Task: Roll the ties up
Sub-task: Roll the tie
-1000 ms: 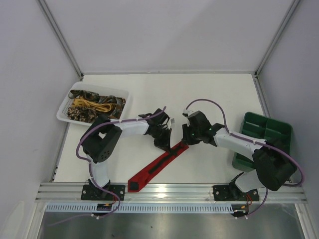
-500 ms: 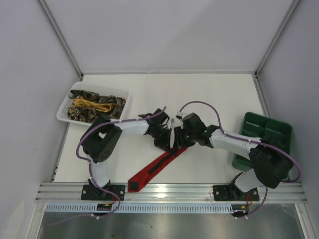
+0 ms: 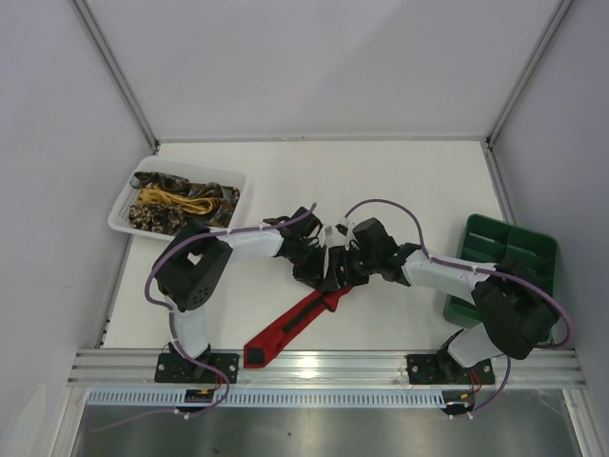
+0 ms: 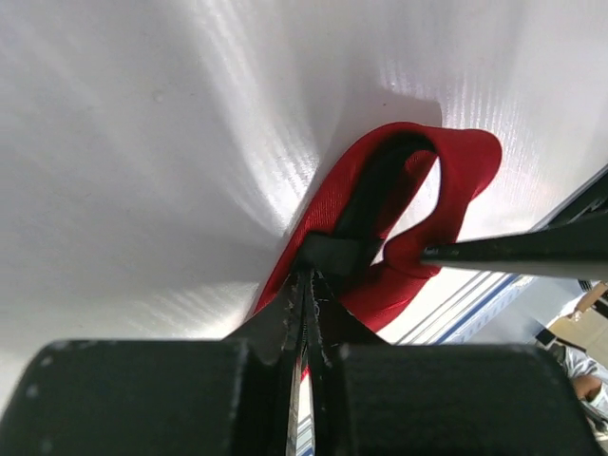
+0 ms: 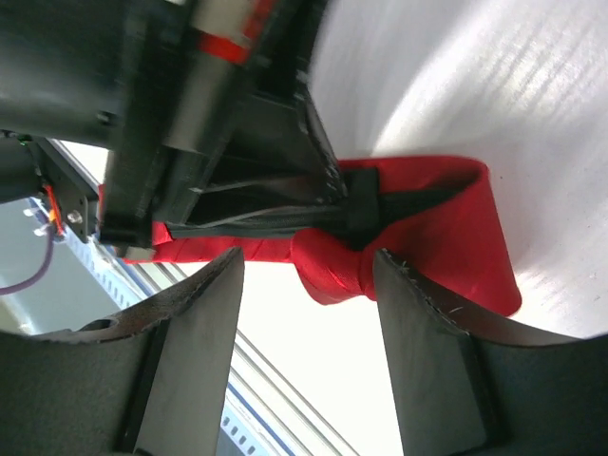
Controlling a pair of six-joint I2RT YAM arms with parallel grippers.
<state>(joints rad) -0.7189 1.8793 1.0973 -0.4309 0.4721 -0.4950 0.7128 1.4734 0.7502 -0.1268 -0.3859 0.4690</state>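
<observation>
A bright red tie [image 3: 285,331] with dark backing lies slantwise on the white table, its wide pointed end near the front rail. Its narrow end is folded into a loop [image 4: 418,204] by the two grippers. My left gripper [image 3: 319,278] is shut on the tie's narrow end; in the left wrist view its jaws [image 4: 309,275] pinch the dark backing. My right gripper [image 3: 341,276] is open, its fingers [image 5: 427,351] on either side of the folded red cloth [image 5: 332,261] without closing on it. More ties, brown-gold patterned and yellow [image 3: 176,202], lie in the basket.
A white mesh basket [image 3: 122,217] stands at the back left. A green compartment tray [image 3: 502,257] stands at the right edge. The metal rail [image 3: 324,367] runs along the table's front edge. Both arms meet at the table's middle.
My right gripper has moved left up against the left gripper. The tie's narrow end has been folded over into a loop, so the tie reaches less far right.
</observation>
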